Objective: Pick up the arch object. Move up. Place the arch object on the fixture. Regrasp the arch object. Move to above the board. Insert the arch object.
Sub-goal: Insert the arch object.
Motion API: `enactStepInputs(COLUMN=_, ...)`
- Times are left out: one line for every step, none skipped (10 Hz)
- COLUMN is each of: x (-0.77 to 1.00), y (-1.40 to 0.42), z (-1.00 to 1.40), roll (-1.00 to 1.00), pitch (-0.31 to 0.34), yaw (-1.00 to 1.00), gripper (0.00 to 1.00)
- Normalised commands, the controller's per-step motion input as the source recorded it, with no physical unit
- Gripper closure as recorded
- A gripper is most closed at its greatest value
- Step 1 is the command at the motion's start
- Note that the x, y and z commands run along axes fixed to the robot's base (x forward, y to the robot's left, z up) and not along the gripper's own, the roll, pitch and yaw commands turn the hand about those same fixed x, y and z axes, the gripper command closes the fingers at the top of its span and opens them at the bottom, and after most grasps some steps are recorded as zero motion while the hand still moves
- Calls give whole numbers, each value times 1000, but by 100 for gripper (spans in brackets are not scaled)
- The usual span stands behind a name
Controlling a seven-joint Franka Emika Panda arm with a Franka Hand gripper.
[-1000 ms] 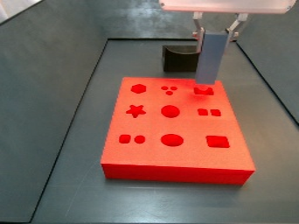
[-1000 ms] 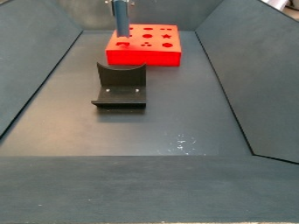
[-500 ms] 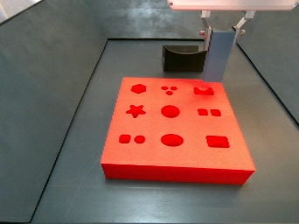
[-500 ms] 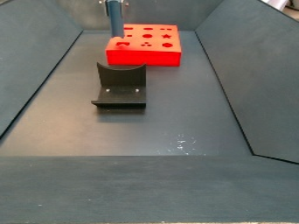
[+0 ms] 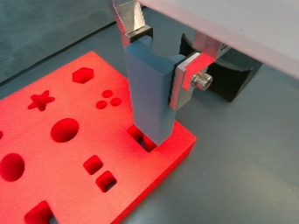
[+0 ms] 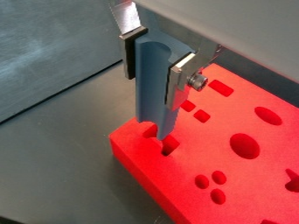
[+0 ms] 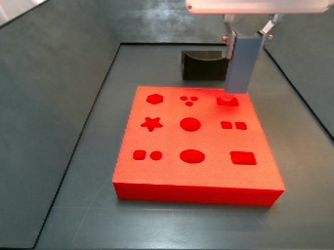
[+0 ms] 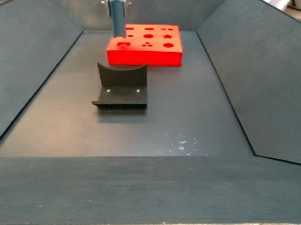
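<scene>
My gripper (image 5: 160,61) is shut on the arch object (image 5: 152,96), a pale blue-grey block held upright with its notch on top. Both show again in a wrist view, the gripper (image 6: 155,68) gripping the arch object (image 6: 155,101). The block's lower end stands at the arch cutout near a corner of the red board (image 5: 128,171), (image 6: 187,159). In a side view the arch object (image 7: 240,68) hangs from the gripper (image 7: 243,37) over the board's (image 7: 156,178) far right corner. The dark fixture (image 7: 202,64) stands just behind the board.
The board carries star, circle, square and hexagon cutouts. Grey sloping walls enclose the floor. In a side view the fixture (image 8: 121,85) stands in front of the board (image 8: 147,58), with the arch object (image 8: 116,18) at the board's left corner.
The gripper and the arch object shifted slightly to the right in one side view compared with one second ago. Both have moved slightly down in the last half second.
</scene>
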Motion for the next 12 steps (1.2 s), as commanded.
enactStepInputs(x=0, y=-194, z=-229, roll=157, pitch=-31, yaw=9, gripper=100)
enactStepInputs(x=0, y=0, z=-400, roll=116, pitch=-37, yaw=29, gripper=100)
enactStepInputs(x=29, y=137, z=-466, roll=27, pitch=-34, yaw=43, gripper=100)
enactStepInputs(x=0, y=166, z=-397, roll=0, pitch=-27, yaw=31, gripper=100)
enactStepInputs(x=0, y=0, z=-63, roll=0, pitch=0, yaw=0, gripper=100)
enactStepInputs(x=0, y=0, z=-49, roll=0, pitch=-30, yaw=0, gripper=100)
enactStepInputs(x=-29, y=-131, z=-89, roll=37, pitch=-26, yaw=40, gripper=100)
enactStepInputs(x=0, y=-206, z=-49, roll=33, pitch=-27, yaw=17, gripper=100)
enactStepInputs(x=0, y=23, z=-6, roll=0, pitch=0, yaw=0, gripper=100)
enactStepInputs(x=-6, y=94, z=-63, roll=0, pitch=0, yaw=0, gripper=100)
enactStepInputs(x=0, y=49, z=-20, roll=0, pitch=0, yaw=0, gripper=100)
enactStepInputs(x=0, y=0, z=0, roll=-11, pitch=0, yaw=0, gripper=100)
